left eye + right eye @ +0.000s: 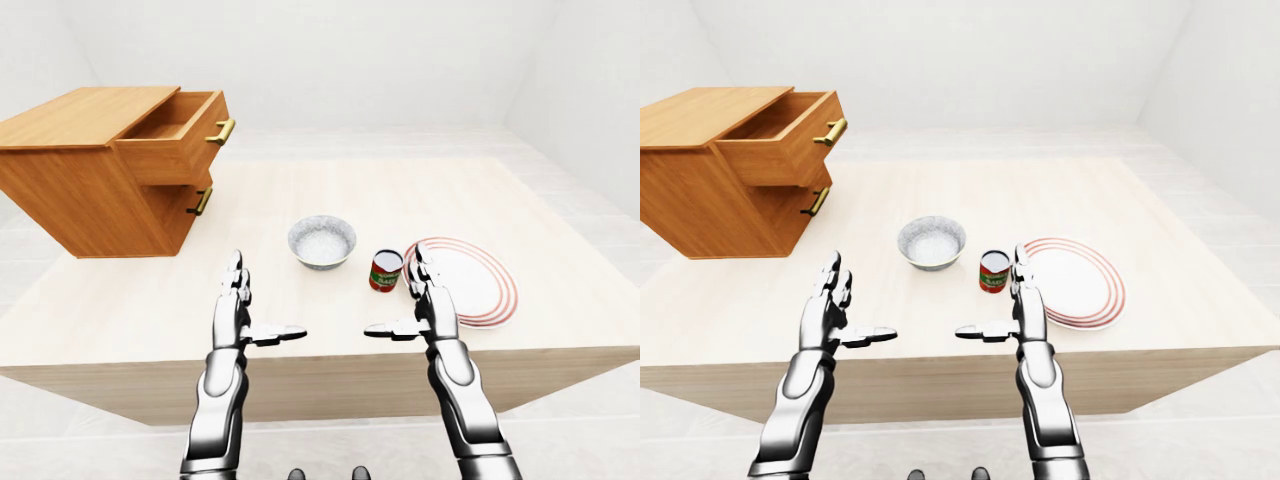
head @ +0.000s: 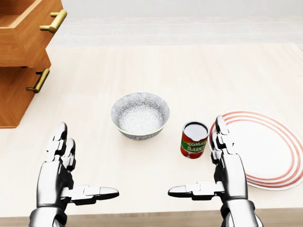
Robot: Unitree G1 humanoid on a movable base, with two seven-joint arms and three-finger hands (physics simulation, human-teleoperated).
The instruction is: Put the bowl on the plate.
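A grey patterned bowl (image 2: pixel 140 115) sits upright on the pale wooden table, near the middle of the head view. To its right lies a white plate with red rings (image 2: pixel 270 147), with nothing on it. My left hand (image 2: pixel 73 172) hovers open at the lower left, below and left of the bowl, thumb pointing inward. My right hand (image 2: pixel 208 163) is open at the lower right, its fingers over the plate's left edge. Neither hand touches the bowl.
A red tomato sauce can (image 2: pixel 193 139) stands between bowl and plate, just left of my right hand's fingers. A wooden cabinet (image 1: pixel 95 170) with its top drawer (image 1: pixel 180 130) pulled out stands at the table's upper left. The table's near edge (image 1: pixel 320 365) runs under my wrists.
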